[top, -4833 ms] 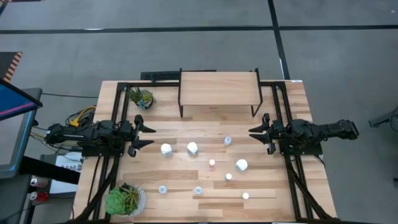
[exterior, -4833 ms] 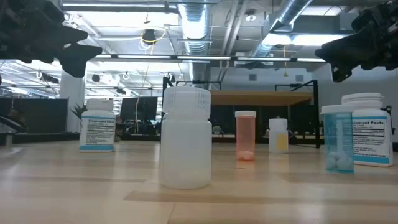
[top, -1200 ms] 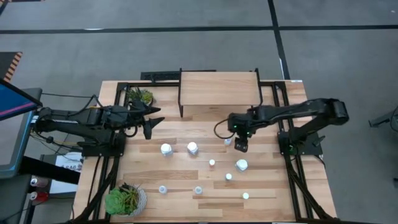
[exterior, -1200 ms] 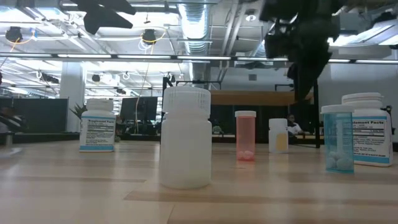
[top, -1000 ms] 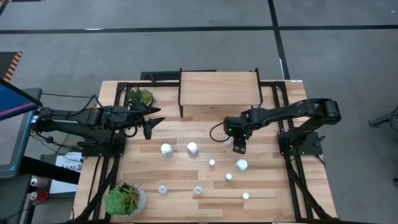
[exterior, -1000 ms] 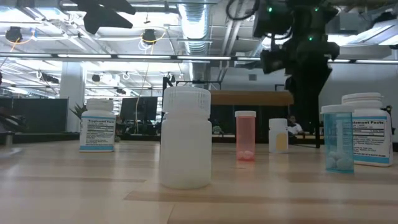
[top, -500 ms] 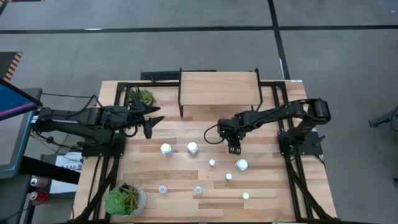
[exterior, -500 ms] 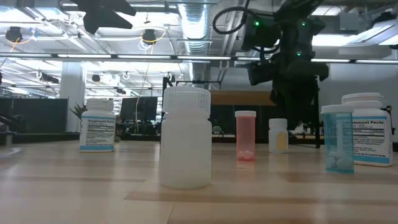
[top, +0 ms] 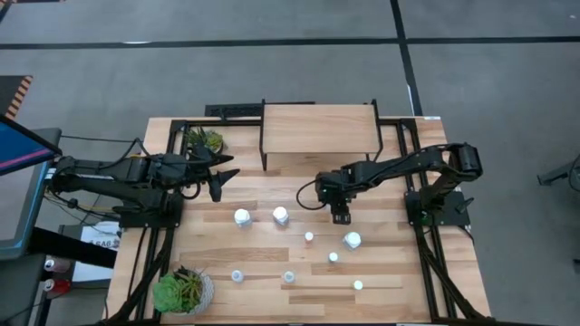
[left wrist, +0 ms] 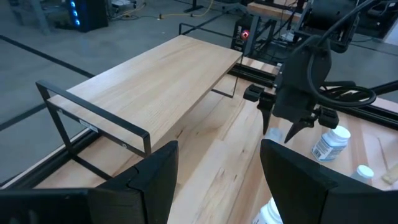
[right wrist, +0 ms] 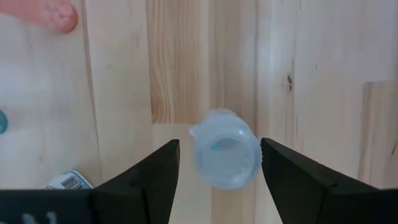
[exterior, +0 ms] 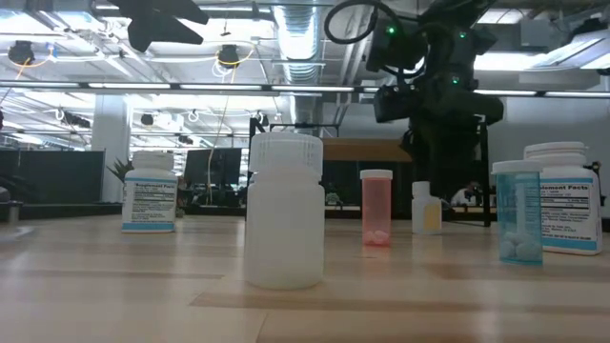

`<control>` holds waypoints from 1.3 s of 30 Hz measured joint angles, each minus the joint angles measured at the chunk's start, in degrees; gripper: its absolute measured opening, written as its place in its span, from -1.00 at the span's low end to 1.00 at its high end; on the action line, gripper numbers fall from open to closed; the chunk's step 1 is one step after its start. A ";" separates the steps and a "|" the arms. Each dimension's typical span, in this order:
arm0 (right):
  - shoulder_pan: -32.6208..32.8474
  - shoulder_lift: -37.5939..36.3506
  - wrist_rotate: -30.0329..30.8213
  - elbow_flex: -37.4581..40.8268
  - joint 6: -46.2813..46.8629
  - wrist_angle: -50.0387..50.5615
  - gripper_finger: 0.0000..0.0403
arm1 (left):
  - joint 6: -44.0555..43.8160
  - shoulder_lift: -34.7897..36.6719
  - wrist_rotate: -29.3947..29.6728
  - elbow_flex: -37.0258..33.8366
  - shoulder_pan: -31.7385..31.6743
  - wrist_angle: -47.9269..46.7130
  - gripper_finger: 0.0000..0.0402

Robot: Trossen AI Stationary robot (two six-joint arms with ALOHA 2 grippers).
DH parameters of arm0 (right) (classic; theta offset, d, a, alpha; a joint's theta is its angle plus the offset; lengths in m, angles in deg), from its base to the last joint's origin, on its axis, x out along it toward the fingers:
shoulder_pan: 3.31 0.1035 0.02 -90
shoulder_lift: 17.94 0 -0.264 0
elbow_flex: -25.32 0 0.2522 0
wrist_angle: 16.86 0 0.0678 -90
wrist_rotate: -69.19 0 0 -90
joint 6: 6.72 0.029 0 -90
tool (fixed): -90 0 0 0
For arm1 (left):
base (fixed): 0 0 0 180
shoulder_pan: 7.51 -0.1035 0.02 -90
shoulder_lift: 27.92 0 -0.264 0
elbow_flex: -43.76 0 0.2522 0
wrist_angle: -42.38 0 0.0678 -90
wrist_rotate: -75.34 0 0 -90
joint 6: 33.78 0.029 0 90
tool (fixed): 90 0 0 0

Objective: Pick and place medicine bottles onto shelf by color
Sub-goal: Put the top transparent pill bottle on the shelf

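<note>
- Trouble first, from the high view: our right gripper [top: 340,215] hangs fingers-down over the middle of the surface [top: 245,249], right above a small bottle we can't see under it here. The shelf [top: 319,128] is at the far edge with nothing on it yet. If we drop off-centre, a finger could land on the cap and knock the bottle over. The white bottle [top: 280,215], the reddish bottle [top: 309,237] and another white one [top: 352,240] are near but apart, so the grab itself shouldn't bump them.
- Same view, the left gripper [top: 220,174] waits open near the small plant [top: 205,141], well away from things. A bigger plant [top: 179,290] sits at the near corner, not in the way.
- Low view: the right arm's dark bulk comes down just behind the reddish bottle [exterior: 376,207], over a small pale bottle [exterior: 426,208]. We can't judge the gap to the cap from here.
- Left wrist view: the shelf board [left wrist: 155,84] looks bare, and the right gripper [left wrist: 284,129] points down with spread fingers. The shelf's black leg [left wrist: 226,78] is close by, so we'd guess a low carry could clip the frame.
- Right wrist view: the pale-blue bottle [right wrist: 224,148] stands between the open fingers, not yet touched. It looks light, so we think a lopsided squeeze could spin it or pop it out.
</note>
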 joint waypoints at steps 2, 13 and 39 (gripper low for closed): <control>0.00 0.00 0.00 0.00 -0.01 -0.63 0.21 | 0.00 0.00 0.00 0.00 0.00 0.00 0.07; 0.00 0.00 0.00 0.00 -0.22 -1.05 0.12 | 0.00 0.00 0.00 0.00 0.00 0.00 0.07; -21.73 -7.70 2.81 -32.87 -1.83 29.19 -0.40 | -0.33 -0.02 0.02 0.02 0.00 0.00 0.07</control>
